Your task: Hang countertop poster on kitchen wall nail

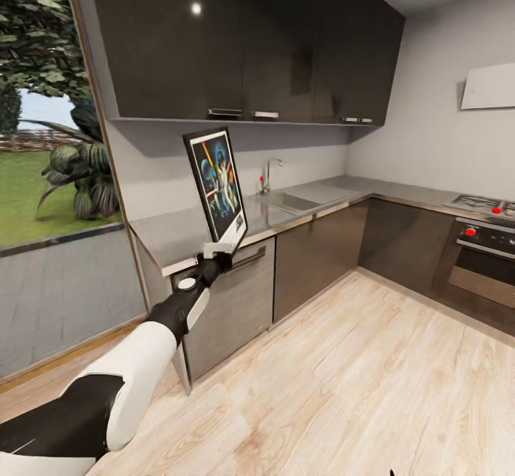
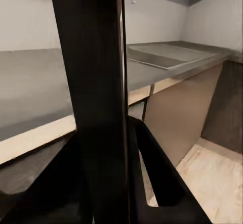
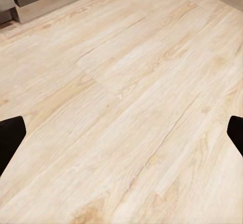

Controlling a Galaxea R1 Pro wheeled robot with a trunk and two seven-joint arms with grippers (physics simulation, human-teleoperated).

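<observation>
My left gripper is shut on the bottom edge of the poster, holding it upright in the air just in front of the grey kitchen countertop. The poster has a thin black frame, a white border and dark blue artwork. In the left wrist view the poster stands edge-on as a dark vertical band between my fingers, with the countertop behind it. In the right wrist view my right gripper hangs open over the wooden floor, one fingertip at each side edge. No wall nail can be made out.
Dark glossy upper cabinets hang above the counter, close over the poster's top. A sink with a steel tap sits further right, and an oven with a hob lies at the far right. A large window fills the left. Wooden floor spreads ahead.
</observation>
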